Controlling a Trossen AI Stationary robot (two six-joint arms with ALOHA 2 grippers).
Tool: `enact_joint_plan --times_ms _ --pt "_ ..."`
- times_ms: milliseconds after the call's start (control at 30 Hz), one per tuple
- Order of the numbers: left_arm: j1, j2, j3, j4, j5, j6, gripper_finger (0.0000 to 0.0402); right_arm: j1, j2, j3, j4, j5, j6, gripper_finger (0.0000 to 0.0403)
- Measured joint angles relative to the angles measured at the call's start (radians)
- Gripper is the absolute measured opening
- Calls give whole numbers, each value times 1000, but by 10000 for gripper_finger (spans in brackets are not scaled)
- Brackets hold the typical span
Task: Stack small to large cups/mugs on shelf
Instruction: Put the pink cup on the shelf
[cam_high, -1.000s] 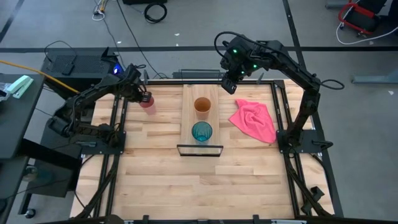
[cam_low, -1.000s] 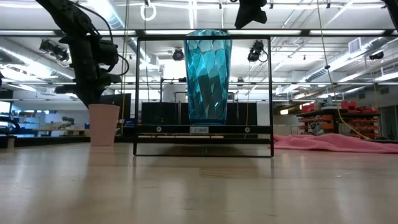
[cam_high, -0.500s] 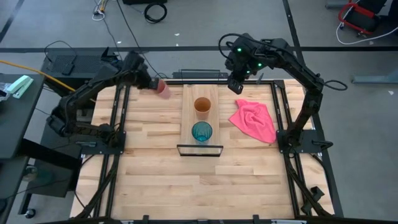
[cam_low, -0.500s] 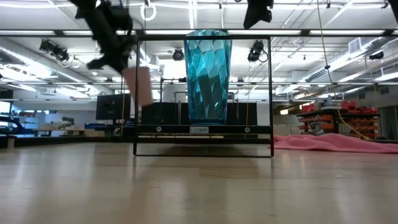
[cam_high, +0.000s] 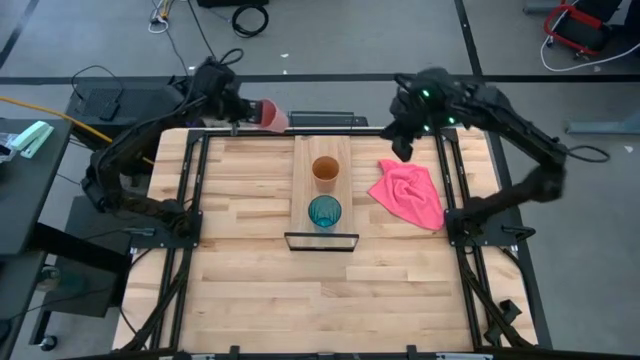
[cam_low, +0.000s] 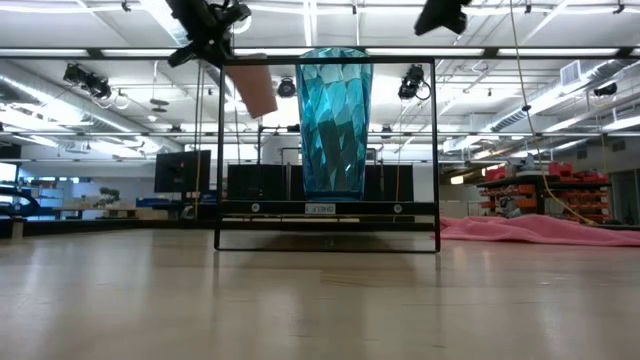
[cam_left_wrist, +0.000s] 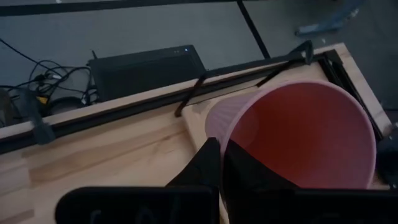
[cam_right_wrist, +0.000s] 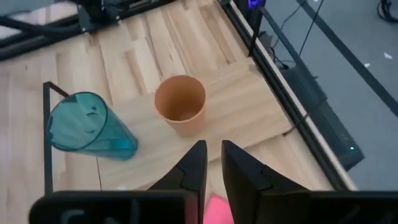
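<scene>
My left gripper (cam_high: 247, 108) is shut on the pink cup (cam_high: 270, 116), high over the table's far edge, left of the shelf. The cup also shows tilted in the low view (cam_low: 256, 86). The orange cup (cam_high: 325, 171) and the teal cup (cam_high: 324, 212) stand upright on their bases on the light-wood shelf (cam_high: 305, 185), the teal one nearer the shelf's black frame (cam_high: 322, 241). My right gripper (cam_high: 403, 142) is slightly open and empty, raised over the table's far right, above the pink cloth's far edge. My left gripper pinches the pink cup's wall at the rim (cam_left_wrist: 216, 129), one finger (cam_left_wrist: 249, 177) inside the cup and the other (cam_left_wrist: 204, 167) outside. The cup is lifted clear of the table and tilted, hanging beside the fingers.
A pink cloth (cam_high: 410, 193) lies crumpled on the table right of the shelf. Black rails (cam_high: 190, 190) run along the table's left, right and far edges. Bare wood stretches across the near half of the table (cam_high: 320, 300).
My left gripper has lifted the pink cup off the table and carried it up, toward the far edge and rightward toward the shelf; the cup has tipped from upright to tilted. My right gripper has gone toward the table's right edge.
</scene>
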Motion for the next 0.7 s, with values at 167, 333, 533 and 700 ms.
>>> enact_joint_plan --times_ms 167,333,533,700 --pt "-31 113 108 -22 1 1 9 0 -210 -315 189 -4 99 54" --pt "-45 249 274 -66 0 19 9 3 -361 -506 256 -3 200 54" --pt "-81 416 469 -149 1 55 9 27 -462 -686 351 -4 287 54" --pt "-103 547 583 -199 48 114 9 49 -476 -814 484 -3 356 54"
